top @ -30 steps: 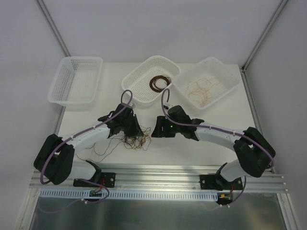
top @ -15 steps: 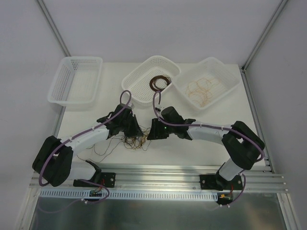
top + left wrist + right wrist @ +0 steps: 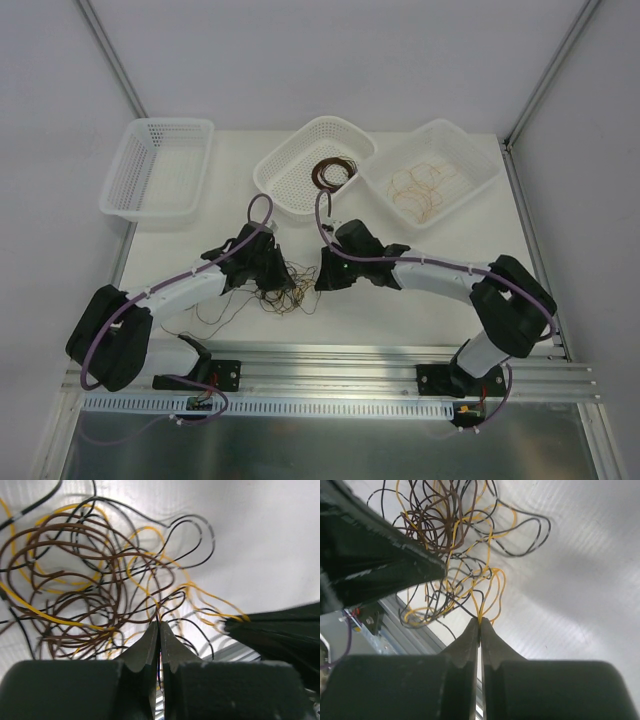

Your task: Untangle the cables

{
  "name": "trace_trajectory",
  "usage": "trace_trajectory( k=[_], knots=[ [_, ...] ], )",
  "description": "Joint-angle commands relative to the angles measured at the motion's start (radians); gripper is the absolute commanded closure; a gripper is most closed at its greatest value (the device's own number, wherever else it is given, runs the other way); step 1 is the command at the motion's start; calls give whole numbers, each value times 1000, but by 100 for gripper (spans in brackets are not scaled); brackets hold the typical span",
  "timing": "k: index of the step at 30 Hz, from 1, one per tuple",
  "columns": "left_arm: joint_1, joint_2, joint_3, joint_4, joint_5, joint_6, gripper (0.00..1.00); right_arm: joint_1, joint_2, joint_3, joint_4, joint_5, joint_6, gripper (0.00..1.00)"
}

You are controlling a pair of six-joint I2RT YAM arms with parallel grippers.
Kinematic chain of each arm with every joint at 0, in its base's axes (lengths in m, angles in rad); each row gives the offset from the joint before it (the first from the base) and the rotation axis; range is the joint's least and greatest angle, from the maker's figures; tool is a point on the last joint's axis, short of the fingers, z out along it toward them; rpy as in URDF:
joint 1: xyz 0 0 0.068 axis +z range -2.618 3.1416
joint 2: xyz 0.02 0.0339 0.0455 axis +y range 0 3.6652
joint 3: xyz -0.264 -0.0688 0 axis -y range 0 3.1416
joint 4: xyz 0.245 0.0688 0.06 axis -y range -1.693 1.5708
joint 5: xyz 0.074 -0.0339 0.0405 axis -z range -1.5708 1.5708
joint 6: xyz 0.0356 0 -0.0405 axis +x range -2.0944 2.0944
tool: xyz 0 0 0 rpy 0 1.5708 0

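The tangle of cables, thin black, dark brown and yellow-orange wires, lies on the white table between my two grippers. My left gripper stands at its left edge. In the left wrist view this gripper is shut, with thin dark cables pinched at its tips. My right gripper is at the tangle's right edge. In the right wrist view it is shut on a yellow cable loop, with the left gripper's dark body close beside it.
Three white mesh baskets stand along the back. The left one holds nothing that shows, the middle one holds a dark brown coil, and the right one holds tan-orange coils. Loose black strands trail left. A metal rail runs along the near edge.
My right gripper has moved left into the tangle's edge and shut on a yellow loop. The left gripper has stayed shut and shifted slightly.
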State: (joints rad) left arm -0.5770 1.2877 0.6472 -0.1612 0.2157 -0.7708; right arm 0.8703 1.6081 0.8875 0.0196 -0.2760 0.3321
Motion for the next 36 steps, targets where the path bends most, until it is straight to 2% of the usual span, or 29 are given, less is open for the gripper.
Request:
trace_trajectory(
  k=[1,12,20,31,36],
  knots=[
    [0,-16,-34,-1,-53,10,100,-5,-138,71,-122,70,-106,99],
    [94,-13,-78,-32,-90,57,100,-186,-433,160,-495,133,-272,99],
    [135,-19,-75,-60,-105,82,100,-338,-597,375,-719,139,-386,99],
    [195,-51,-64,-118,-156,117,100,-372,-689,496,-791,100,-396,99],
    [285,-137,-72,-175,-197,154,100,-387,-740,614,-817,178,-444,99]
  ],
)
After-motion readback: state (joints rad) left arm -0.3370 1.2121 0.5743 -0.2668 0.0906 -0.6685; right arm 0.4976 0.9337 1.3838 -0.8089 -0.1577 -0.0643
